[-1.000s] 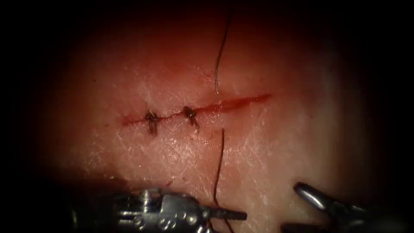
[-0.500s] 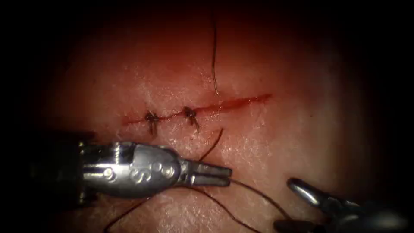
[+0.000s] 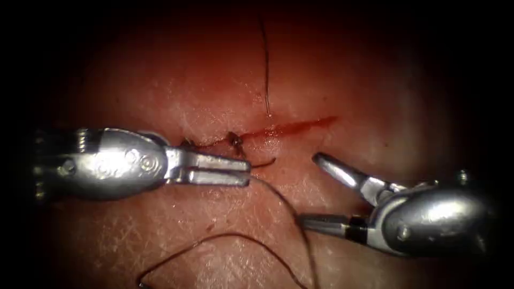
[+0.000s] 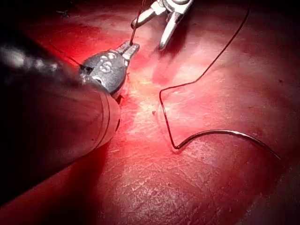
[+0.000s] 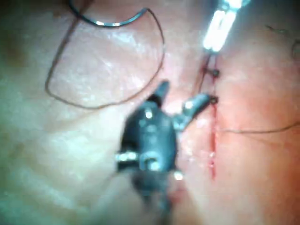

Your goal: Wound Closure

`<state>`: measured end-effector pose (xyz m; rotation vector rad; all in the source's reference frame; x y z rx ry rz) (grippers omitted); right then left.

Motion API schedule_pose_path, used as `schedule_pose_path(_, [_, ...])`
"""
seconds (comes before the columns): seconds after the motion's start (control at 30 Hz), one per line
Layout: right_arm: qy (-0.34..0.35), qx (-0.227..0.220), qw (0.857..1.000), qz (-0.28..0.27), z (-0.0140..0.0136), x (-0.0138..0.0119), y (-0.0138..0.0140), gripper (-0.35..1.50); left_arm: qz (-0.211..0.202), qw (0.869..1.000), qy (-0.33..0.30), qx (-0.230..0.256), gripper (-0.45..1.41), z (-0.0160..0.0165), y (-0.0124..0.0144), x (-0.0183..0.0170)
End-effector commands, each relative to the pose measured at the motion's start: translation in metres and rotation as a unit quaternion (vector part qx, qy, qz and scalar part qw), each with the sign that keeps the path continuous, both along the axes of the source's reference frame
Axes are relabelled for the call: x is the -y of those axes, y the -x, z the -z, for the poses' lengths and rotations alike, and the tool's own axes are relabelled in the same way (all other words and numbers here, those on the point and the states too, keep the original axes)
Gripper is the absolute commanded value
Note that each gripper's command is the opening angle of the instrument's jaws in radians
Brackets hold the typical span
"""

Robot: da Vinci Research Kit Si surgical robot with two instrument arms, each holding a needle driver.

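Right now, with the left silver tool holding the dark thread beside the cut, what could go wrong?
The left arm's silver needle driver is shut on the dark thread close to where it leaves the pale tissue; a hard pull might tear that edge.
The curved steel needle lies free on the tissue, outside it; pulled thread could drag it.
The right arm's tool, open and empty, sits by the slack thread and might snag it.

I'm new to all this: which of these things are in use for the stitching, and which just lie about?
In use: left pincer, shut on the thread; right pincer, open, empty; curved needle, lying loose on the tissue; the cut.
Lying about: tied stitch; red fluid in the cut.
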<state>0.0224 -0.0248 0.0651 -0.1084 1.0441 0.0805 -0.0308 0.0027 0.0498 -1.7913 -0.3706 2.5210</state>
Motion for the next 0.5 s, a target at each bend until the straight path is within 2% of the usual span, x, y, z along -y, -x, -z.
schedule_pose_path(0.03, [-0.002,0.0,1.0,0.003,-0.0008,0.0004,-0.0016,0.99,0.0,1.0,-0.001,0.001,-0.45,-0.0008,0.0006,0.0002])
schedule_pose_path(0.2, [-0.01,-0.002,1.0,0.02,-0.0031,0.0006,-0.0047,0.99,-0.001,0.999,-0.002,0.038,-0.45,-0.0016,0.0004,0.0])
schedule_pose_path(0.37, [-0.018,-0.005,0.999,0.028,-0.0044,0.0008,-0.0062,0.94,-0.003,0.999,-0.002,0.042,-0.45,-0.0019,0.0002,0.0])
schedule_pose_path(0.43, [-0.02,-0.009,0.999,0.033,-0.0048,0.0007,-0.0069,0.77,-0.006,0.999,0.001,0.044,-0.45,-0.0019,0.0001,0.0])
schedule_pose_path(0.5, [-0.019,-0.009,0.999,0.035,-0.0049,0.0007,-0.0071,0.72,-0.006,0.999,0.001,0.044,-0.45,-0.0019,0.0001,0.0001])
